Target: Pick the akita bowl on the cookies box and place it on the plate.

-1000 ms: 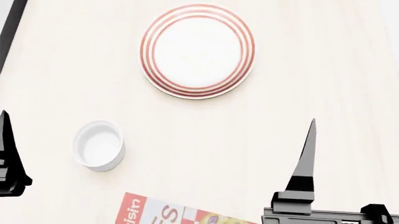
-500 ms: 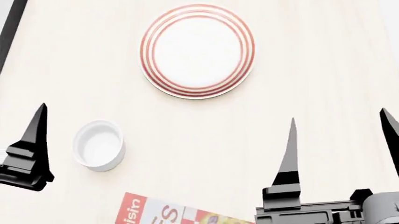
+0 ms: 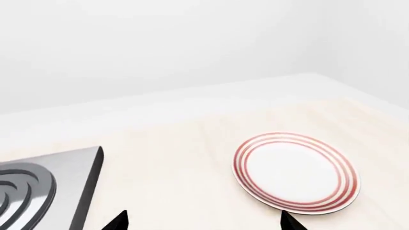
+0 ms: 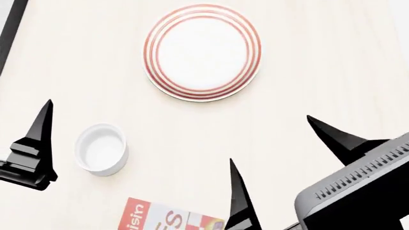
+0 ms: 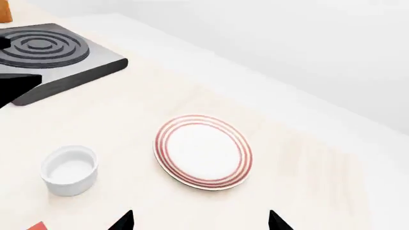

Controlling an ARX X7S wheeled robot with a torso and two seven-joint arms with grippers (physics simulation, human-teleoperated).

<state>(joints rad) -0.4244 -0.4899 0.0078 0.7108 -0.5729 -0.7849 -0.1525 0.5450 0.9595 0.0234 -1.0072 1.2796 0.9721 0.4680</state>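
Head view: the right claw (image 4: 284, 143) reaches in from the lower right, its grey ribbed body tilted, two black pointed fingers spread wide with nothing between them; one finger points up near the cookies box (image 4: 169, 218), the other slants toward the upper left. The left claw (image 4: 35, 143) shows at the left edge as one upright black finger on its mount; from here I cannot tell how its jaws stand. Only a corner of the red-and-white box shows at the bottom edge, lettered "isin" and part of "ES". The akita bowl is outside every view. The plate (image 4: 202, 51), white with red rings, lies empty on the pale worktop (image 4: 332, 72), well apart from both claws. A small white ramekin (image 4: 101, 148), empty, stands just beside the left claw's finger.

Left wrist view: two black fingertips (image 3: 118, 220) sit far apart at the picture's edge, so this claw is released and empty. The empty plate (image 3: 294, 172) lies ahead; a stove burner (image 3: 38, 191) with rings is off to one side.

Right wrist view: two spread fingertips (image 5: 124, 221), the plate (image 5: 203, 151), the ramekin (image 5: 69, 170), a red box corner (image 5: 35, 226) and the stove (image 5: 51, 52).
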